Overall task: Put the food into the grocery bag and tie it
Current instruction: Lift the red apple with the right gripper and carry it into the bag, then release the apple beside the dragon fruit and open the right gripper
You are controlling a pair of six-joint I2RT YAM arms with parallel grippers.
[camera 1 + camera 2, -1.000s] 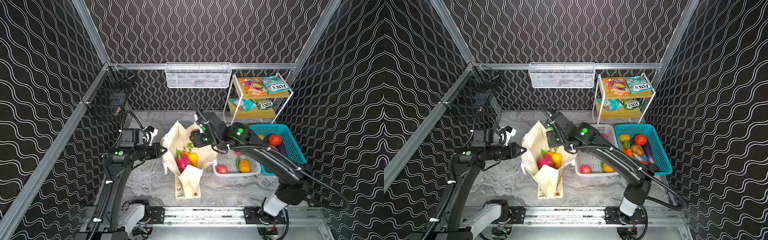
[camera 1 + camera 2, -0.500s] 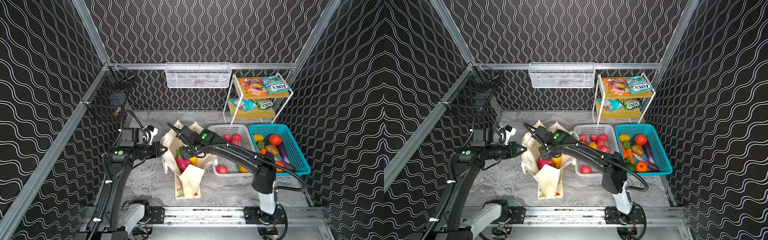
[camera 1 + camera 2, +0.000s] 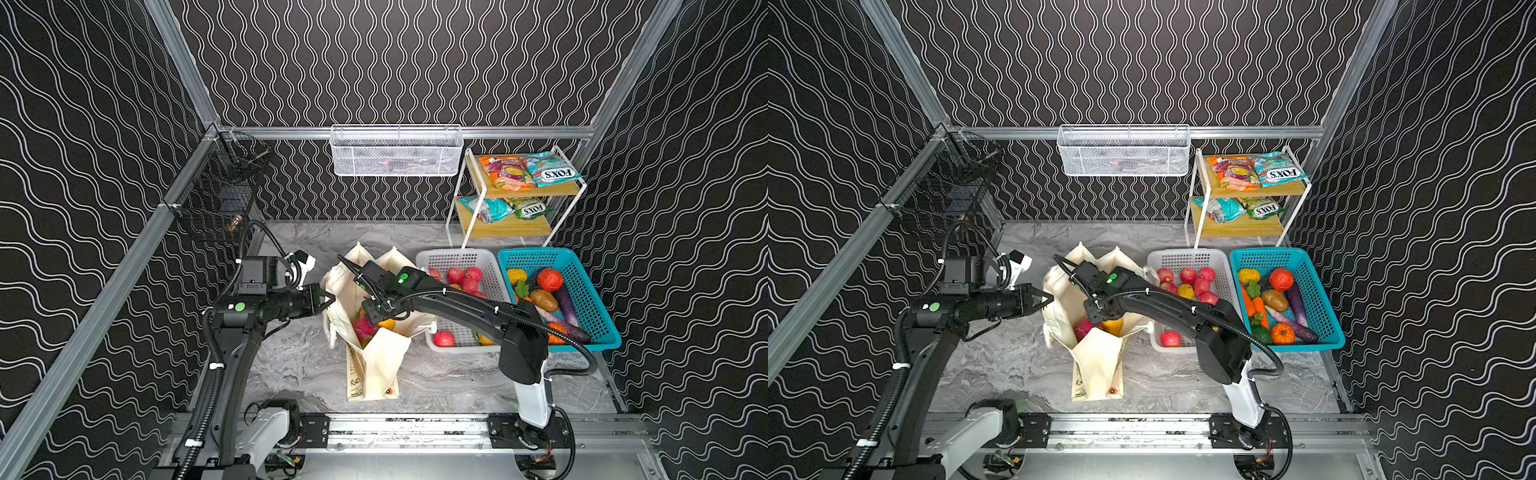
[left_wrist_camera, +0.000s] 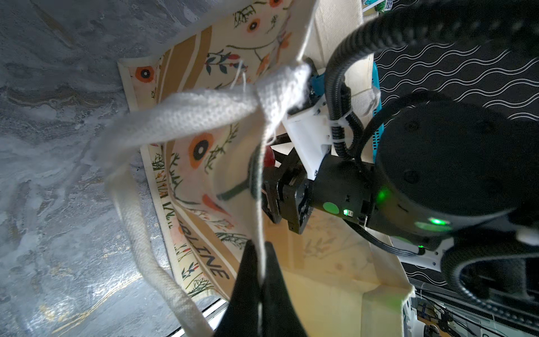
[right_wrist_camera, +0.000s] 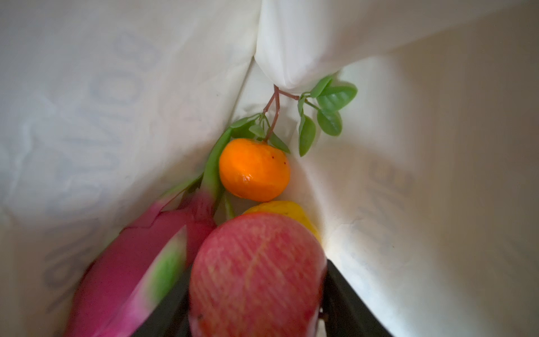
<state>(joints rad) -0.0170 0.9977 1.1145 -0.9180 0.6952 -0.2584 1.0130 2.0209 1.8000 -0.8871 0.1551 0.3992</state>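
a: what crowds the grocery bag (image 3: 376,365)?
b: white basket (image 3: 459,254) just beside it, teal basket (image 3: 598,345) beyond.
a: its pose?
b: upright between the arms, mouth up, long axis front-to-back. left gripper (image 3: 329,297) pinches its rim. right gripper (image 5: 256,294) is inside, clamping a red apple (image 5: 256,262) above the dragon fruit (image 5: 125,262) and orange (image 5: 253,170).

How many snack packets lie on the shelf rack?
4. Upper board: orange packet and teal FOX'S packet. Lower board: second teal packet and green FOX'S packet. None seems hidden.

The grey marbled tabletop (image 3: 299,361) I work over carries a cream flower-print canvas tote (image 3: 380,357), a white perforated plastic basket (image 3: 457,255), a teal plastic basket (image 3: 536,257) and a white-framed two-tier wooden rack (image 3: 507,228).
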